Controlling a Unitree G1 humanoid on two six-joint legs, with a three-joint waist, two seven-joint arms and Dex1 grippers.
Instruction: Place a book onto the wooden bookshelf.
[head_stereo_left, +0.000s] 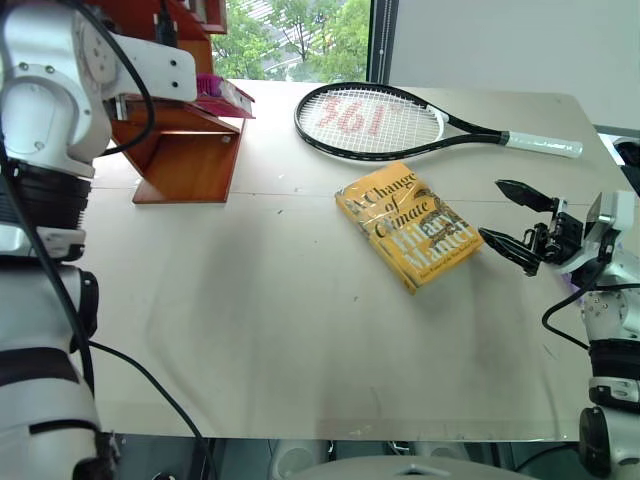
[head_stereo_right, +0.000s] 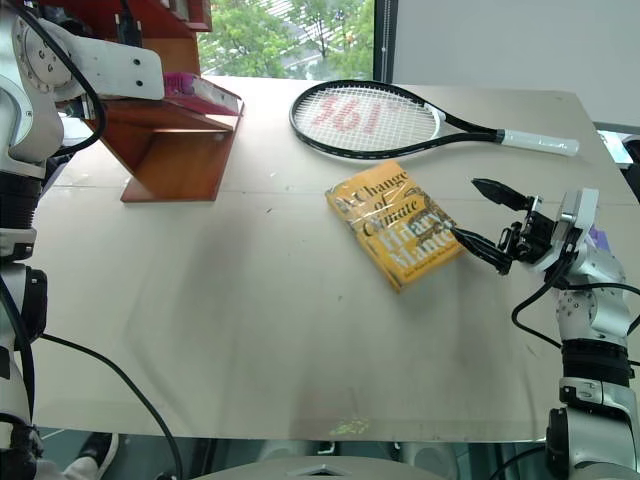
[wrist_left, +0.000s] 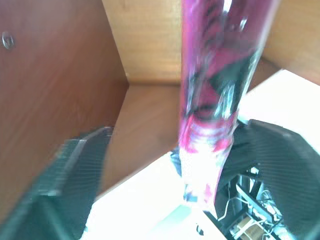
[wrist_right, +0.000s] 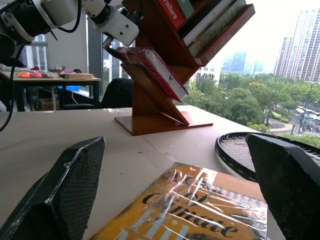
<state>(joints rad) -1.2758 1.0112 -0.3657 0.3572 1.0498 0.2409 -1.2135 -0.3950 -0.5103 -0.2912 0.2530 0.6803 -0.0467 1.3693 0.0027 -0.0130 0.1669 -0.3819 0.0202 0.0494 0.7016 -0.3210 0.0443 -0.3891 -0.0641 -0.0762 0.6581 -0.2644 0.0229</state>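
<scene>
Left wrist view: book (wrist_left: 215, 100) between spread fingers (wrist_left: 70, 175), against one.

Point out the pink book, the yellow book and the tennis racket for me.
pink book (wrist_right: 155, 67): right wrist view, its page edge.
yellow book (head_stereo_left: 408, 224): left eye view, cover middle.
tennis racket (head_stereo_left: 368, 121): left eye view, its strings.

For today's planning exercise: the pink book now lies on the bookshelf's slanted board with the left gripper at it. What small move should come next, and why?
Probably draw the left gripper straight back from the book. Its fingers stand spread, one on each side, and the book lies on an angled board of the wooden bookshelf, so pulling back straight should avoid nudging it off.
</scene>
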